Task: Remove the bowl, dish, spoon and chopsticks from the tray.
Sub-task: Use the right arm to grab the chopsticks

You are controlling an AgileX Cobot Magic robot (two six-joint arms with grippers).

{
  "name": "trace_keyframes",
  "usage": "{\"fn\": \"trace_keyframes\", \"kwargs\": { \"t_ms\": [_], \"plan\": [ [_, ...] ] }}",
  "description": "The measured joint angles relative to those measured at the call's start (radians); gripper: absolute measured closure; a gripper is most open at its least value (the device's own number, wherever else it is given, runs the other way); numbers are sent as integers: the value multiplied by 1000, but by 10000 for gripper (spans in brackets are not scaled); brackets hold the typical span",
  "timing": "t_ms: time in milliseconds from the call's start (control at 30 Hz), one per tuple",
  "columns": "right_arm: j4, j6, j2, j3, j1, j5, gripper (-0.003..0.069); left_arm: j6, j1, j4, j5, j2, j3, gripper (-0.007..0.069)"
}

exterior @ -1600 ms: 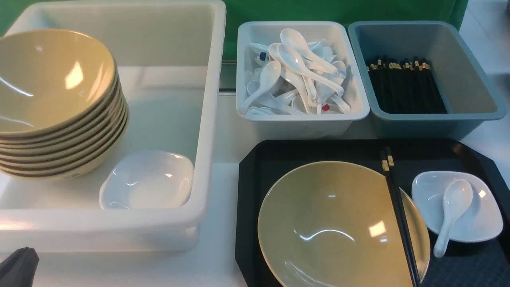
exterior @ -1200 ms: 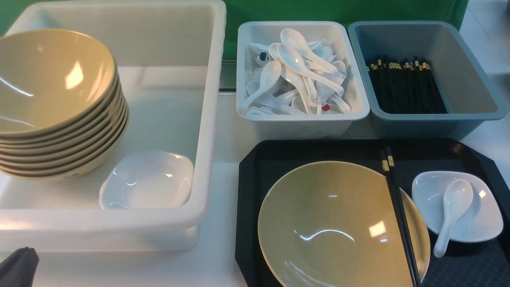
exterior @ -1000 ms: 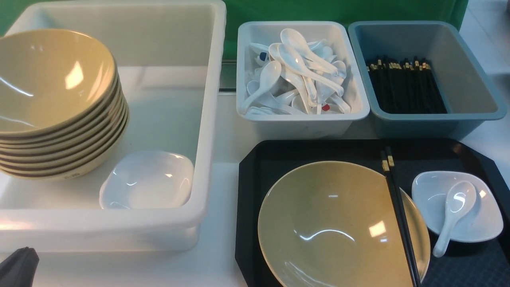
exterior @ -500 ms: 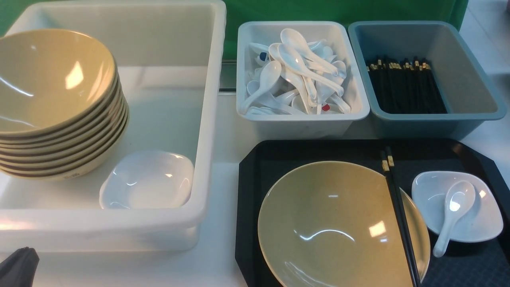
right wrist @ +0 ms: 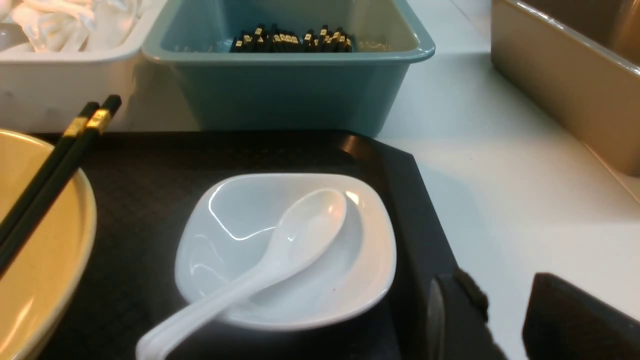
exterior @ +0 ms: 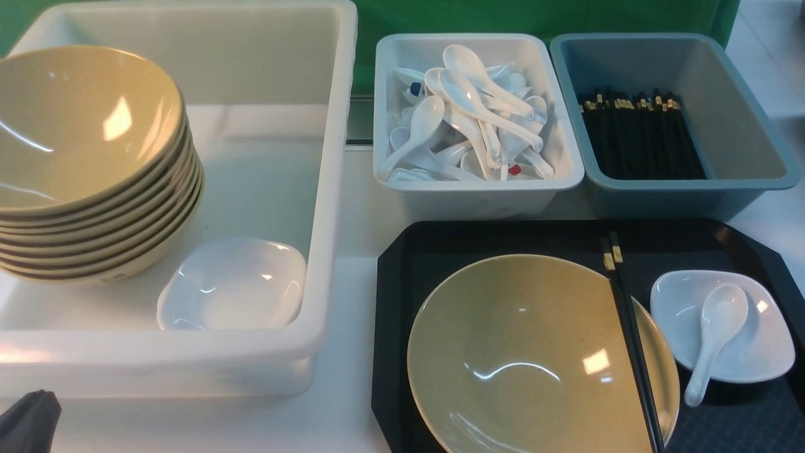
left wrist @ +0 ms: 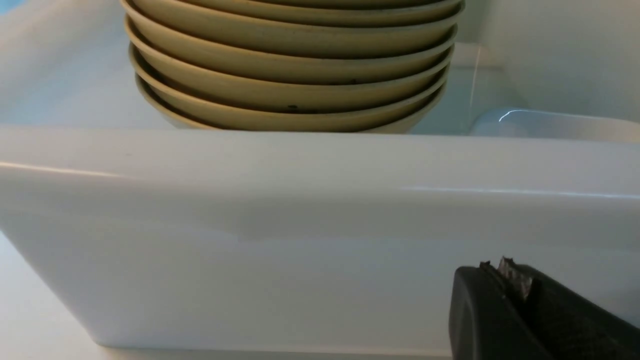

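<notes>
The black tray (exterior: 503,242) lies at the front right. On it sits the tan bowl (exterior: 534,358) with the black chopsticks (exterior: 629,340) laid across its right side. Right of the bowl is the small white dish (exterior: 764,352) with the white spoon (exterior: 717,333) resting in it, handle over the near edge. In the right wrist view, my right gripper (right wrist: 505,292) stands open and empty by the tray's right rim (right wrist: 415,210), near the dish (right wrist: 225,225) and spoon (right wrist: 300,235). My left gripper (left wrist: 505,265) is shut and empty, low in front of the big white tub (left wrist: 300,200).
The big white tub (exterior: 333,189) at the left holds a stack of tan bowls (exterior: 94,170) and a white dish (exterior: 233,286). Behind the tray stand a white tub of spoons (exterior: 471,189) and a blue-grey tub of chopsticks (exterior: 748,119). A tan bin (right wrist: 565,75) stands to the right.
The spoon rocked slightly in the dish and has settled back. Nothing else has visibly moved.
</notes>
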Motion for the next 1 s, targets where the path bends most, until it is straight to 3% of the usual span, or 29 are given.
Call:
{"fn": "trace_keyframes", "kwargs": {
  "t_ms": [167,400,600,633,700,733,767,833,933,1000],
  "plan": [
    [1,0,0,0,0,0,420,0,0,4,0,0,0,640],
    [3,0,0,0,0,0,420,0,0,108,-77,0,0,640],
    [21,38,0,0,0,0,420,-60,0,-13,-97,0,0,640],
    [49,86,0,0,0,0,420,-93,0,-75,-97,0,0,640],
    [170,336,0,0,0,-1,420,-227,0,-322,-97,0,0,640],
    [180,360,0,0,0,-1,420,-238,0,-322,-97,0,0,640],
    [248,535,0,0,0,-1,420,-315,0,-483,-102,0,0,640],
    [301,755,0,0,0,-1,420,-396,0,-647,-105,0,0,640],
    [329,945,0,0,0,-1,420,-446,0,-795,-105,0,0,640],
    [329,964,0,0,0,-1,420,-447,0,-833,-105,0,0,640]
  ]
}}
